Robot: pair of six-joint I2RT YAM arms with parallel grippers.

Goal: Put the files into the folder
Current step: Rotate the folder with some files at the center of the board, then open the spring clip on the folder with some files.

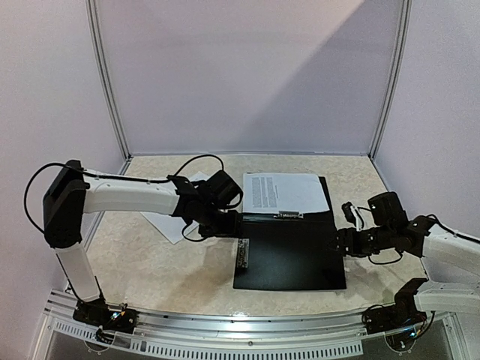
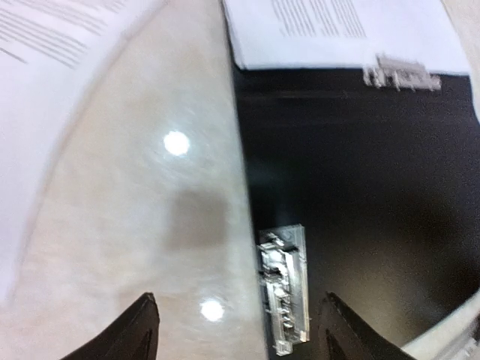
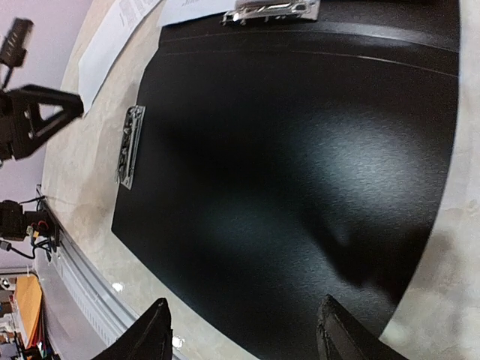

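Both spreading wide, pinching nothing. Straddling the left edge of the folder (image 1: 292, 255) and its side clip (image 2: 283, 296) with the left gripper (image 2: 240, 296). Hanging over the folder's right part with the right gripper (image 3: 244, 300). Lying at the folder's far end, under the top clip (image 1: 289, 214): one printed sheet of the files (image 1: 285, 191). Lying on the table (image 1: 165, 262) to its left: more sheets (image 1: 171, 227).

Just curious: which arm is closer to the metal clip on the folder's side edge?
Left. The left gripper sits beside the clip at the folder's left edge; the right gripper is across the folder, at its right edge.
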